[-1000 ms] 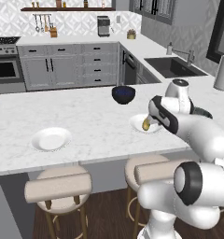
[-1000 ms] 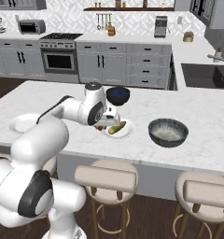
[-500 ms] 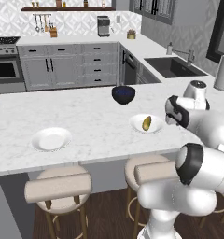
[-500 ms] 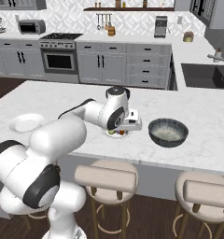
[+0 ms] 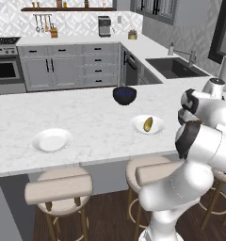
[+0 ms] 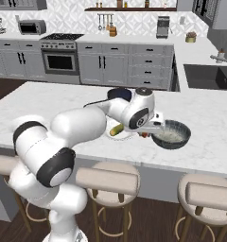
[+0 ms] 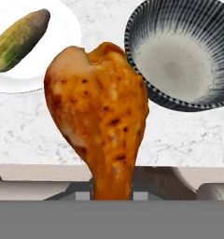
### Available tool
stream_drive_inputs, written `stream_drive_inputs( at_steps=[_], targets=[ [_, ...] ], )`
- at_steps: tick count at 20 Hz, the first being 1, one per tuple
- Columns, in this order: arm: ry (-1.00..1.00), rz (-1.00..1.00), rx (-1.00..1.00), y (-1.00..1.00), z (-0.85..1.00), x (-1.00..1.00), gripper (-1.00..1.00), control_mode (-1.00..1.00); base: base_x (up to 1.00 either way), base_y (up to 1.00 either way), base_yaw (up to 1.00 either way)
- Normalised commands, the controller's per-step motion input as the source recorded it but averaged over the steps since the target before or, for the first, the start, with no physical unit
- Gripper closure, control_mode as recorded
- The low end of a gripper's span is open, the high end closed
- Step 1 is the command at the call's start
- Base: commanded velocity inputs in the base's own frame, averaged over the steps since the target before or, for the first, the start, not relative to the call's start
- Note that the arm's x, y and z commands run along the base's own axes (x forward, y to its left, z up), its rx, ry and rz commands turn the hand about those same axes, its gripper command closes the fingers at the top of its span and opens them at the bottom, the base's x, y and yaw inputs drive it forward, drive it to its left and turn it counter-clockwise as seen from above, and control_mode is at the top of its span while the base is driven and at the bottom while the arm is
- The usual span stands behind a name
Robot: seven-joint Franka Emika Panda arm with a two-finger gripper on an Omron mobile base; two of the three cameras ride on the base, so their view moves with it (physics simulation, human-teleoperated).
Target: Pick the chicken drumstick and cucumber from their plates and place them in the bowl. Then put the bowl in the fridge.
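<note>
The gripper (image 7: 113, 193) is clamped on the narrow end of the chicken drumstick (image 7: 99, 112), which hangs above the counter (image 7: 179, 135) between the cucumber (image 7: 19, 39) on its plate (image 7: 62, 28) and the bowl (image 7: 179, 56). I'd worry it lets go short of the bowl's near rim, so the meat clips the edge and rolls onto the marble

No legible text, labels, brands, numbers or signs are showing on any object or surface in the three current views.
</note>
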Motion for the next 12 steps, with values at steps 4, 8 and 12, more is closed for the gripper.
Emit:
stream_drive_inputs(
  at_steps=[4, 8, 12],
  targets=[
    [0.0, 0.0, 0.03, -0.73, 0.0, 0.22, 1.0, -1.0, 0.0, 0.0, 0.0],
    [0.0, 0.0, 0.01, -0.5, -0.01, 0.4, 1.0, -1.0, 0.0, 0.0, 0.0],
    [0.0, 0.0, 0.0, -0.44, -0.04, 0.47, 1.0, -1.0, 0.0, 0.0, 0.0]
  ],
)
